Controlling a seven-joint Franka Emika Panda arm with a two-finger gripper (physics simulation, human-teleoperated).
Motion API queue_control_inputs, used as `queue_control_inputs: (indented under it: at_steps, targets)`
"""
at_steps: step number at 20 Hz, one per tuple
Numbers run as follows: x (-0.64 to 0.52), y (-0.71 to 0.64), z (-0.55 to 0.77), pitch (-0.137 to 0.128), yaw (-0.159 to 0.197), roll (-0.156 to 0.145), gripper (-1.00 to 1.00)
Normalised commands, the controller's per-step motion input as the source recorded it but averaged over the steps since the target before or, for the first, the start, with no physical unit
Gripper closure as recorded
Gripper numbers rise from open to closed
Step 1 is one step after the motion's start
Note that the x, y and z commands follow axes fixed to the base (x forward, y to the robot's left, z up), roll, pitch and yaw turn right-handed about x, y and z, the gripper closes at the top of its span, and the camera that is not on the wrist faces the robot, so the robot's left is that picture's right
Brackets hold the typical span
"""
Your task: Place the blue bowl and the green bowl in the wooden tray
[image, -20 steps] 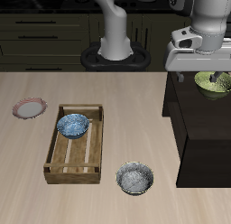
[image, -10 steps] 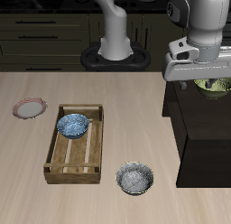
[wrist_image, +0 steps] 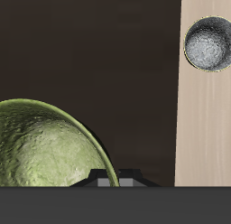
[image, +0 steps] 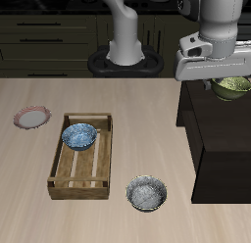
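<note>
The green bowl (image: 233,87) hangs just under my gripper (image: 224,78), over the dark block (image: 211,139) on the table. In the wrist view, the green bowl (wrist_image: 45,151) fills the lower left of the frame close to the fingers (wrist_image: 124,176), and its rim sits at the gripper, which is shut on it. The blue bowl (image: 79,136) rests inside the wooden tray (image: 61,171), at the tray's far end. The tray lies on the table, well away from the gripper.
A grey-white speckled bowl (image: 146,193) with a thin yellow rim sits near the table's front edge, and shows as the grey speckled bowl (wrist_image: 209,43) in the wrist view. A small pink plate (image: 31,117) lies to the left of the tray. My arm's round black base (image: 125,63) stands at the back.
The gripper came down over the green bowl, closed on its rim, and has lifted it slightly off the dark block. The blue bowl and the tray have not moved.
</note>
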Motion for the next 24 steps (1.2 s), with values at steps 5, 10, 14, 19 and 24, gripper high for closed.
queue_control_inputs:
  at_steps: [5,10,14,19,24]
  targets:
    - [0.06,-0.27,0.17,-0.034,0.01,-0.024,1.0]
    - [0.09,-0.42,0.1,-0.028,0.019,-0.042,1.0]
    - [0.15,-0.7,0.04,-0.017,-0.011,-0.061,1.0]
    - [0.06,-0.43,0.05,-0.01,-0.017,-0.034,1.0]
    - [0.02,-0.69,0.01,-0.017,0.016,-0.076,1.0]
